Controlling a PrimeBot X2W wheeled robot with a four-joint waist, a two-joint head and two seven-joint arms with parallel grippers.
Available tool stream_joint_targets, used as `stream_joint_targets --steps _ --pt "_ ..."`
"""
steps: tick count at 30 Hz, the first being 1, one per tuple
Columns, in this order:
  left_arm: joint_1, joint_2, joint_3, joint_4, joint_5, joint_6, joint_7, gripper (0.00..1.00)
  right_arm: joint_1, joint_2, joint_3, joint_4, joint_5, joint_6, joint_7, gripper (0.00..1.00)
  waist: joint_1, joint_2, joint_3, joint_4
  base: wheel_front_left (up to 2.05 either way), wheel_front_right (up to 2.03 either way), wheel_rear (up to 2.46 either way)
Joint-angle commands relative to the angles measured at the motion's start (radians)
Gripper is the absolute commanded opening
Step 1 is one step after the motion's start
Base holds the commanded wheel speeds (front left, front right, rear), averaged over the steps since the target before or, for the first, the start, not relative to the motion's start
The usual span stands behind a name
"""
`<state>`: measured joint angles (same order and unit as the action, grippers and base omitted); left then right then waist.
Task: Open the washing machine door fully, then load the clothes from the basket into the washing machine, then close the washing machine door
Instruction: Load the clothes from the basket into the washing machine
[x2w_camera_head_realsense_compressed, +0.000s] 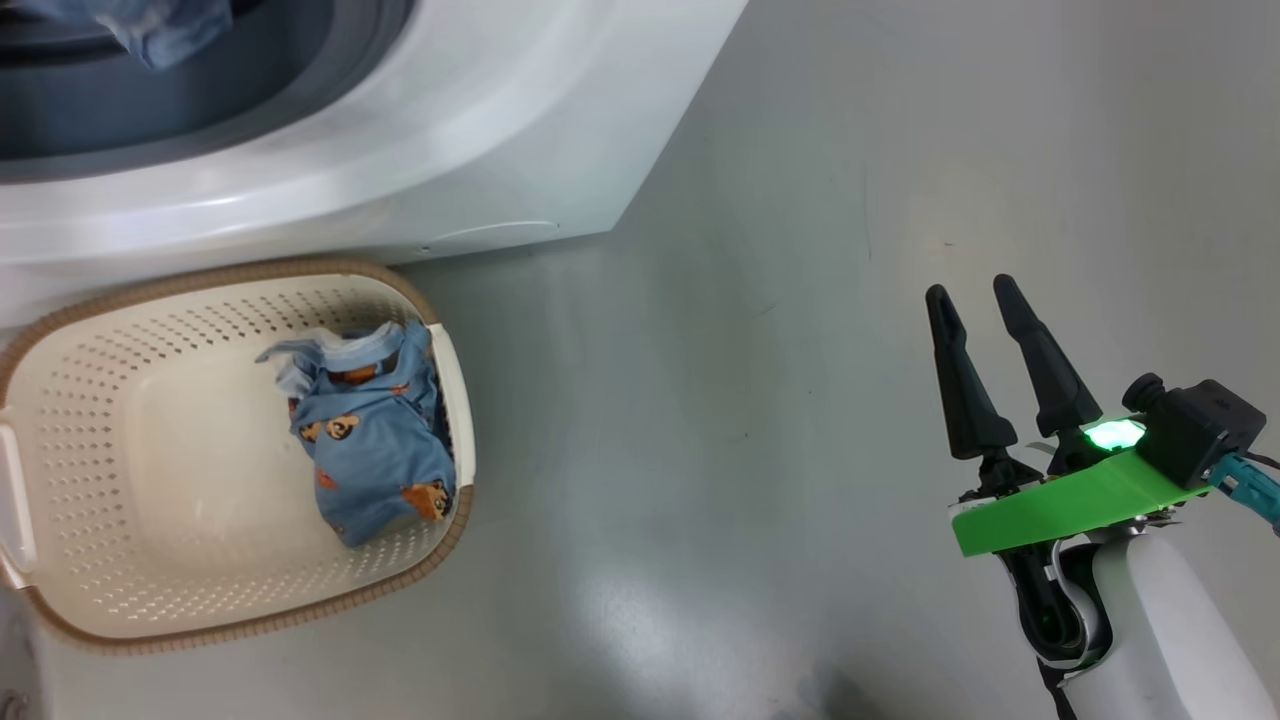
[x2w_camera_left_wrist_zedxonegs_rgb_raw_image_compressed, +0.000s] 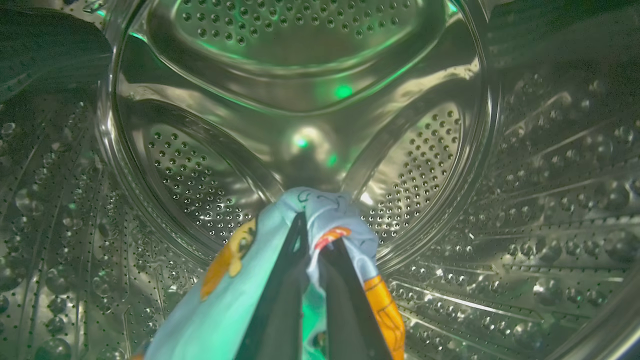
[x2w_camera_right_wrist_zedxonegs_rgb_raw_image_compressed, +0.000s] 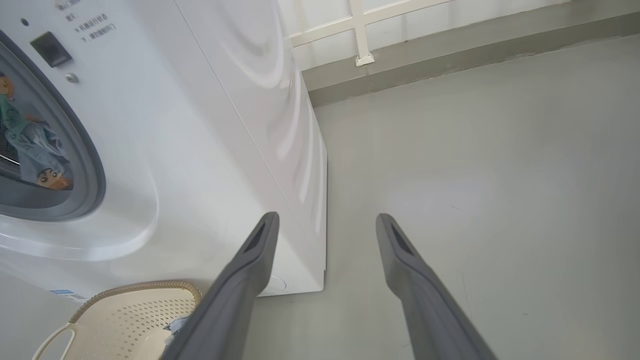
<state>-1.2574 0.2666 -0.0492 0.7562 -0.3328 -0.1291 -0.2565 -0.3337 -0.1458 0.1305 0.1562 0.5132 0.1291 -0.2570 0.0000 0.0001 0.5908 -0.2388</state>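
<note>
One of the clothes, a light-blue garment (x2w_camera_left_wrist_zedxonegs_rgb_raw_image_compressed: 280, 280) with orange bear faces, hangs inside the washing machine (x2w_camera_head_realsense_compressed: 480, 120), pinched in the left gripper (x2w_camera_left_wrist_zedxonegs_rgb_raw_image_compressed: 320, 235). Its jaws are clamped together on a bunched fold of the fabric, which drapes down both sides of the dark fingers. Around it is the perforated steel drum (x2w_camera_left_wrist_zedxonegs_rgb_raw_image_compressed: 310, 60), its back wall and side ribs glinting with green reflections. From outside, the same cloth shows as a blue bundle in the round opening, framed by the grey gasket (x2w_camera_head_realsense_compressed: 330, 60).

The second garment (x2w_camera_head_realsense_compressed: 375, 440) lies crumpled in the basket (x2w_camera_head_realsense_compressed: 90, 400), pressed against its right-hand wall, white trim uppermost. The rest of the basket's floor is bare. The basket stands on the floor just in front of the machine, below the opening, its brown rim close to the white front panel.

Well to the right, past the machine's corner, the right gripper (x2w_camera_head_realsense_compressed: 970, 292) hangs over the grey floor (x2w_camera_head_realsense_compressed: 800, 300). Its jaws stand wide apart with nothing between them. A green light (x2w_camera_head_realsense_compressed: 1113, 433) glows on its wrist above a green bracket (x2w_camera_head_realsense_compressed: 1070, 500). Beyond the machine, a pale wall (x2w_camera_right_wrist_zedxonegs_rgb_raw_image_compressed: 450, 20) meets the floor at a grey skirting.
</note>
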Motion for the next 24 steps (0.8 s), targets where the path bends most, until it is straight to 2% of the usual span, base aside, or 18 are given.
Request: stream_joint_targets --steps 1,2,3,4,12,24 --pt "-0.005 0.051 0.009 -0.036 0.013 -0.002 -0.005 0.00 -0.001 0.002 0.022 -0.024 0.017 0.002 -0.005 1.00 0.0000 -0.0001 0.007 -0.004 0.00 0.00 0.00" --pt "0.001 0.050 0.010 -0.033 0.012 -0.002 -0.005 0.22 -0.001 0.003 0.021 -0.024 0.017 0.002 -0.005 1.00 0.0000 -0.0001 0.008 -0.003 0.00 0.00 0.00" --pt "0.009 0.050 0.004 -0.024 0.014 -0.002 -0.005 0.48 -0.001 0.004 0.022 -0.023 0.017 0.002 -0.005 1.00 0.0000 -0.0001 0.009 -0.002 0.00 0.00 0.00" --pt "0.015 0.052 0.000 -0.017 0.019 -0.002 -0.005 1.00 -0.001 0.005 0.023 -0.021 0.017 0.002 -0.005 1.00 0.0000 -0.0001 0.010 -0.001 0.00 0.00 0.00" --pt "0.046 0.042 0.000 0.024 0.018 -0.002 -0.005 1.00 -0.005 0.002 0.030 -0.017 0.017 0.002 -0.005 1.00 0.0000 -0.0001 0.005 0.011 0.00 0.00 0.00" --pt "0.147 0.000 0.031 0.007 0.025 -0.002 -0.005 1.00 0.001 -0.018 0.030 -0.012 0.013 0.002 -0.005 1.00 0.0000 -0.0001 -0.035 0.036 0.00 0.00 0.00"
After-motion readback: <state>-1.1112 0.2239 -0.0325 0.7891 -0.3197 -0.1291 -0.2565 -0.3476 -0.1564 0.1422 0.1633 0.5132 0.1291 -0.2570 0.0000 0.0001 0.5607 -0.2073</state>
